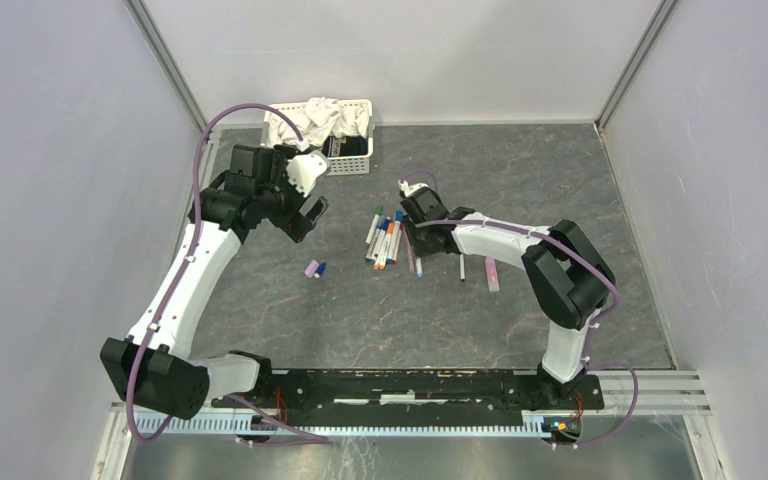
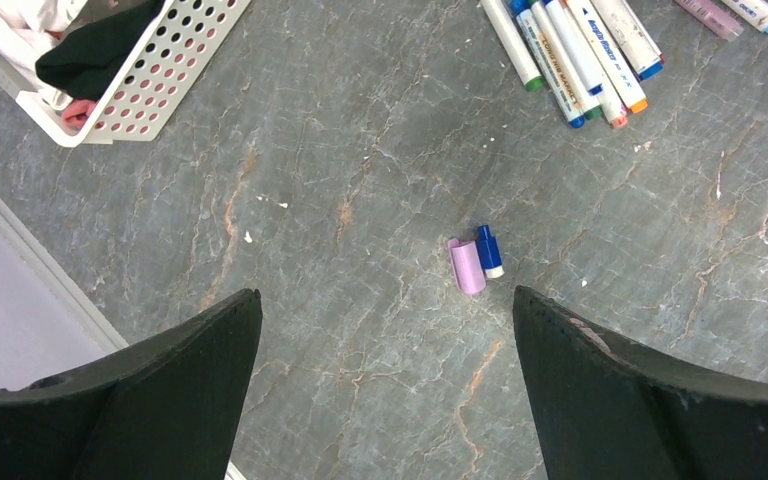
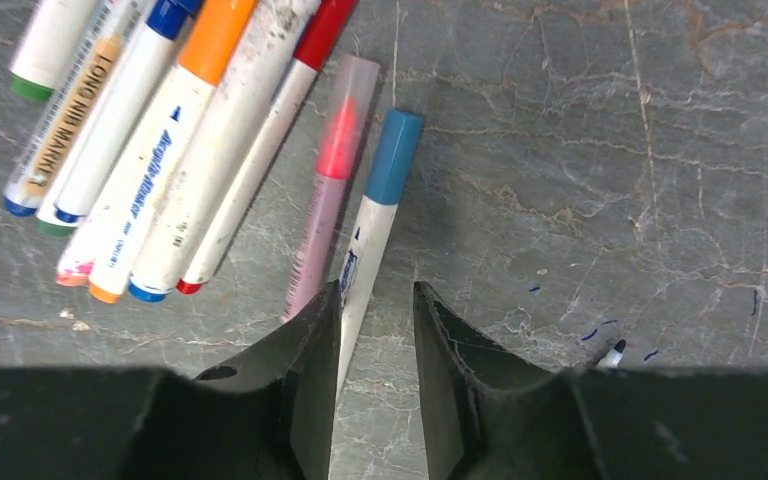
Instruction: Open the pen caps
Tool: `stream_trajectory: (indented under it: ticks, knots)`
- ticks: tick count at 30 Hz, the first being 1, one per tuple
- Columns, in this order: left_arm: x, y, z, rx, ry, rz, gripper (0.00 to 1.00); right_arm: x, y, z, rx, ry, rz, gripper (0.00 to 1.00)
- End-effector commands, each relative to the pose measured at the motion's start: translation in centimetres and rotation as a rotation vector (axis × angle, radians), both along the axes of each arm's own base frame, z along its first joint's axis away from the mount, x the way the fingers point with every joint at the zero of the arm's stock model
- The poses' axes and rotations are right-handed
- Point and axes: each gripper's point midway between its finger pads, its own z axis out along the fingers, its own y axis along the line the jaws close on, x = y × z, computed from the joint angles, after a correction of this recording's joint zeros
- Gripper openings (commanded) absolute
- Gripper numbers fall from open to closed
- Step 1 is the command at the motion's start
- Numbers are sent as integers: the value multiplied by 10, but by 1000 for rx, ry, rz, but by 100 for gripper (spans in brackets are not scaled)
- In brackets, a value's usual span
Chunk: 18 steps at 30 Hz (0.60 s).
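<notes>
Right wrist: right jaws slightly parted astride blue-capped pen [image 3: 371, 228] on bench [image 3: 610, 150].
Left wrist: left jaws wide, empty; lilac cap [image 2: 466, 267], blue cap [image 2: 487, 246] ahead.

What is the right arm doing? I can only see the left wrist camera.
Observer: The right gripper straddles a white pen lying on the table, jaws a little apart, with a gap on one side.
Operator: Is that pen's cap on?
Observer: Yes, its blue cap sits on the far end.
Operator: Anything uncapped over there?
Observer: A bare pen tip shows beside the gripper, with blue ink marks on the table near it.
</notes>
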Motion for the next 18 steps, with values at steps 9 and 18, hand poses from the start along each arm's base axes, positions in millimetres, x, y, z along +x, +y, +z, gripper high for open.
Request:
stream_trajectory:
  ticks: [9,18]
  knots:
    - [-6,-8,3,-41,16,-32,100,-17,-22,-38,-65,55,-32,29]
    - [-40,-31,-19,-91,84,-253,100,-11,2,25,151,28,69,0]
